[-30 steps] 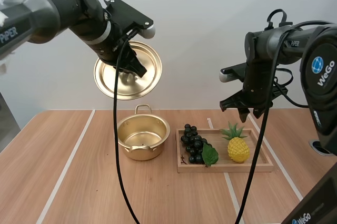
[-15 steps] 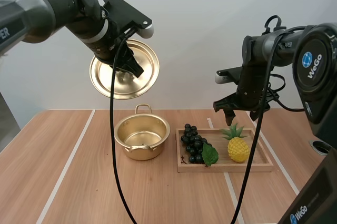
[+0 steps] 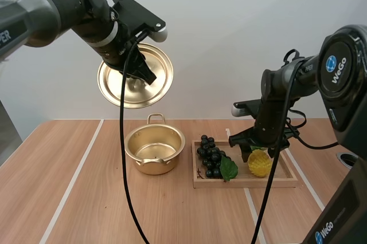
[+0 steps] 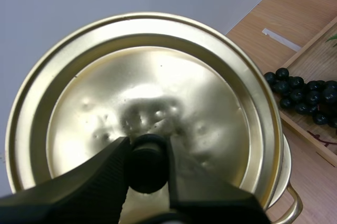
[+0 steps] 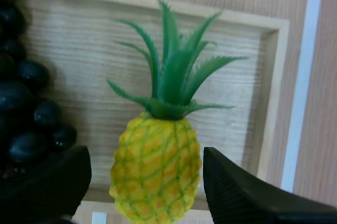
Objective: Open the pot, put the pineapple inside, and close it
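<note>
While the pineapple (image 5: 156, 174) rests in the wooden tray (image 3: 246, 183), at the end away from the pot, its green crown is seen pointing toward the tray's far rim. The right gripper (image 3: 256, 148) is lowered over the fruit with its fingers (image 5: 242, 192) spread apart, one on each side of the yellow body; a gap is visible on both sides, so no contact is shown. A bunch of dark grapes (image 3: 210, 157) with a green leaf (image 3: 229, 168) occupies the tray's other end, just beside the pineapple. The pot (image 3: 155, 149) stands uncovered on the table (image 3: 86, 198), just beside the tray on the grape side. Well above the pot, the lid (image 4: 158, 103) is held tilted in the air, its black knob (image 4: 147, 163) pinched between the fingers of the left gripper (image 4: 147, 155).
</note>
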Action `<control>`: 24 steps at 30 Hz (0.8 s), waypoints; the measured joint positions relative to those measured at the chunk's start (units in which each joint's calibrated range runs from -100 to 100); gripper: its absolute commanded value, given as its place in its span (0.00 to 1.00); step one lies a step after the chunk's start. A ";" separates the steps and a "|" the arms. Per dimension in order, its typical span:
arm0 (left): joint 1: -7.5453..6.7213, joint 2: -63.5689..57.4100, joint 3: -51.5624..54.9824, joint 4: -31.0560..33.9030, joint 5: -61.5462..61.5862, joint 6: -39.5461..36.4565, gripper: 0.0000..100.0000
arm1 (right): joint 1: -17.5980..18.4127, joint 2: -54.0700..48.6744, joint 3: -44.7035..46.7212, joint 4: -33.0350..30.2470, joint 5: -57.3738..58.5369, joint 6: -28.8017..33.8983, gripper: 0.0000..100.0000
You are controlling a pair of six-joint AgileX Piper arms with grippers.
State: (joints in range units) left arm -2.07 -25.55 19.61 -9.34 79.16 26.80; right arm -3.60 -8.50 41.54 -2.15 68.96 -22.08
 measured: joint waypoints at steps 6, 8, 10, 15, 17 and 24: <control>0.00 0.00 0.00 0.09 2.19 0.00 0.00 | 0.00 0.00 1.22 0.00 -2.99 0.00 1.00; 0.00 0.00 0.00 0.09 3.39 0.00 0.00 | -0.08 0.00 1.22 0.00 -3.40 0.00 1.00; 0.00 0.00 0.12 0.09 4.06 0.00 0.00 | -0.34 0.00 1.40 0.00 -4.65 0.00 1.00; 0.00 0.00 0.12 0.09 4.08 0.00 0.00 | -1.84 0.13 2.96 0.00 -7.37 0.00 1.00; 0.00 0.00 0.12 0.09 4.08 0.00 0.00 | -2.03 0.24 3.41 0.00 -7.55 0.00 1.00; 0.00 0.00 0.12 0.09 4.08 0.00 0.00 | -2.09 0.34 3.51 0.96 -7.71 0.00 1.00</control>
State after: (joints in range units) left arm -2.07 -25.55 19.73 -9.25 83.24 26.80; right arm -5.69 -8.16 45.06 -1.19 61.25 -22.08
